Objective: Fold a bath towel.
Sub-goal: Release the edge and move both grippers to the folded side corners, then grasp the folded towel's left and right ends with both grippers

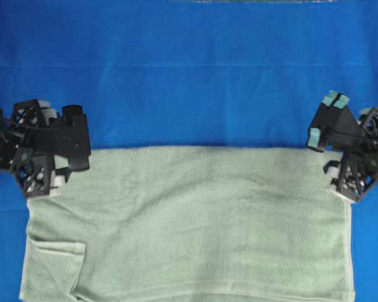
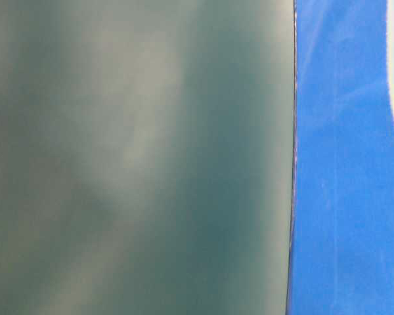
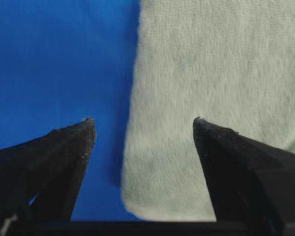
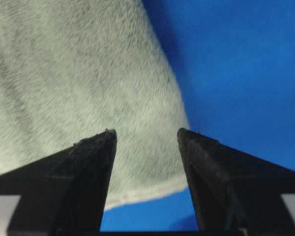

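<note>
**Both claws parked over the far towel corners, grabbing nothing yet**

Background first: the whole work surface is draped in a bright blue sheet [image 1: 189,69], smooth, and it runs well past everything on it. The table-level camera is useless right now, just a grey-green blur filling most of the frame with a strip of blue down one side, so I'm ignoring it.

Nearest to the overhead view's bottom edge, the bath towel [image 1: 201,226] lies flat, pale green and fuzzy. Its left near corner is flipped over on itself in a little flap. Further up, its far edge runs straight across between my two arms.

What worries me: the far edge looks like a fold, so more than one layer. If I bite too shallow I'd probably catch only the top layer and the rest would drag. Pinching the sheet along with the towel is the other risk, since it sits right under both corners. And that flipped flap may get buried.

My left gripper [image 3: 145,125] is spread wide, one tip over blue, the other over towel, straddling the edge. My right gripper [image 4: 146,135] is spread too, one tip over the towel's corner, the other at its edge near its pale hem. Neither holds anything; whether the tips touch the cloth I can't tell.
</note>
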You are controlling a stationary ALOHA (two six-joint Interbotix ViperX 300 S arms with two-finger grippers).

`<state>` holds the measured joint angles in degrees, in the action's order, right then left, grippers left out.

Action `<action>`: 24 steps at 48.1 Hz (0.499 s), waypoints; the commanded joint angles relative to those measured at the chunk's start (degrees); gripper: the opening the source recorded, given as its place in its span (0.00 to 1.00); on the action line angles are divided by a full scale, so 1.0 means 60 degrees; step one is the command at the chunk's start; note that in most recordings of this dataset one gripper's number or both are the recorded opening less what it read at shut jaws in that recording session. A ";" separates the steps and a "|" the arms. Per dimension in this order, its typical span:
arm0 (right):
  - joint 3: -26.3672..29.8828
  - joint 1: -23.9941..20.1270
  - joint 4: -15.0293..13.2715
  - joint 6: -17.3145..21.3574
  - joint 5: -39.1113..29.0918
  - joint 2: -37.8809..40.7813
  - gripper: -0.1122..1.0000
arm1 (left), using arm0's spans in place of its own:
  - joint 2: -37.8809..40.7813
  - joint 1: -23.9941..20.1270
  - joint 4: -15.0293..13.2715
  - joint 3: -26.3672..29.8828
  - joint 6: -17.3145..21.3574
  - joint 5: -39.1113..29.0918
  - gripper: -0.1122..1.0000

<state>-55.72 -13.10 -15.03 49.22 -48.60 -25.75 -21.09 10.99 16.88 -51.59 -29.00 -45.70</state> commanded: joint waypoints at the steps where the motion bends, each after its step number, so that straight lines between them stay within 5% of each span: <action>1: -0.0161 0.0425 0.0015 -0.0234 0.0542 0.0337 0.61 | 0.0205 -0.0527 0.0044 -0.0337 0.0132 0.0659 0.79; 12: -0.0864 0.1479 0.0000 -0.0938 0.2344 0.1699 0.61 | 0.1318 -0.1567 0.0044 -0.1655 0.0571 0.3267 0.79; 24: -0.0967 0.1611 -0.0015 -0.0967 0.3135 0.2095 0.61 | 0.2153 -0.1450 -0.0117 -0.1772 0.0498 0.3794 0.77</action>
<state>-61.61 -3.96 -14.94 43.15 -31.03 -13.89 -11.43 1.49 16.52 -61.96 -25.75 -23.99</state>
